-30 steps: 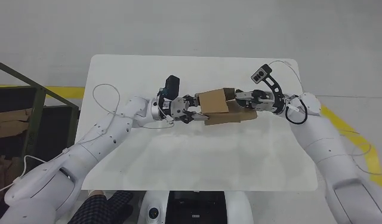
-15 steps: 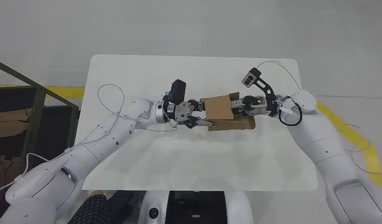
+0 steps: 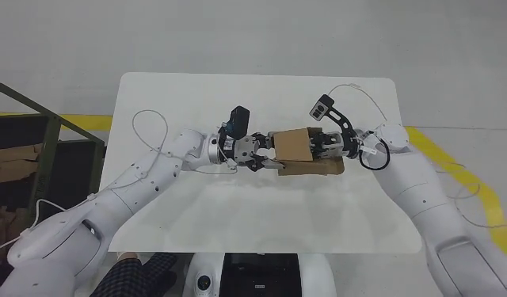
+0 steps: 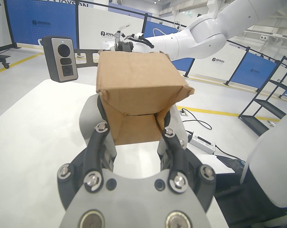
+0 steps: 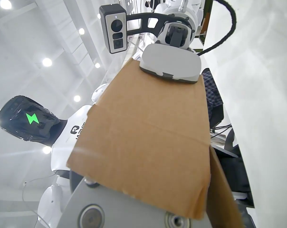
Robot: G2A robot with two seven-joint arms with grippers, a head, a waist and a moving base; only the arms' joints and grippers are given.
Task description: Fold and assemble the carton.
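Observation:
A brown carton (image 3: 291, 145) is held over the middle of the white table (image 3: 238, 99) between both arms, its long side running left to right. My left gripper (image 3: 257, 149) is shut on the carton's left end. In the left wrist view its fingers (image 4: 97, 112) press on the two folded-in side flaps of the carton (image 4: 134, 77). My right gripper (image 3: 321, 145) holds the opposite end, and its dark tip (image 4: 123, 46) shows over the carton's far top edge. In the right wrist view the carton (image 5: 145, 124) covers that gripper's own fingers, and a loose flap (image 5: 217, 183) sticks out.
A green metal frame with flat cardboard (image 3: 24, 138) stands on the floor left of the table. Bare table surface lies behind the carton (image 3: 253, 91) and in front of it (image 3: 269, 218). Cables trail from both wrists.
The carton has shifted slightly toward the table's front. The right wrist has turned and its camera has swung left; the left arm has pushed a little further right.

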